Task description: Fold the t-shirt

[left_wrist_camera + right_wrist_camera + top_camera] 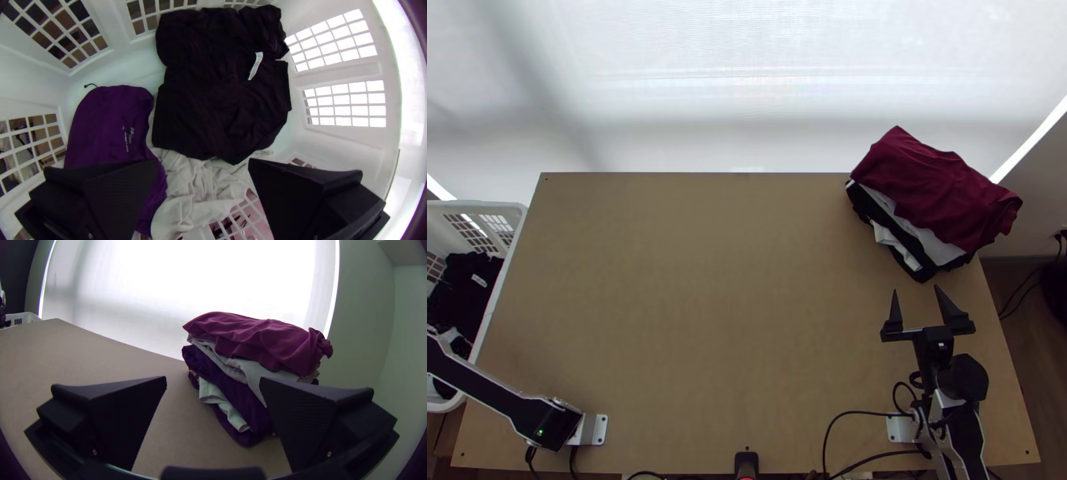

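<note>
1 wooden table (707, 296), 1 clothes stack (939, 192) atop, pale blind (747, 72) behind

"Left edge, top view?"
"White basket (475, 204), latticed walls, noted alongside the wooden table (707, 280)."
"Top of frame?"
"Pale blind (747, 72), full width, light coming through."
"Right edge?"
"Dark cables (1059, 248) near the wall (1039, 172); dark floor (1039, 360) at lower right."

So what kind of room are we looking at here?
Possibly a robot test room for laundry: a light wooden table, a stack of folded clothes, and a white plastic basket holding more garments.
</note>
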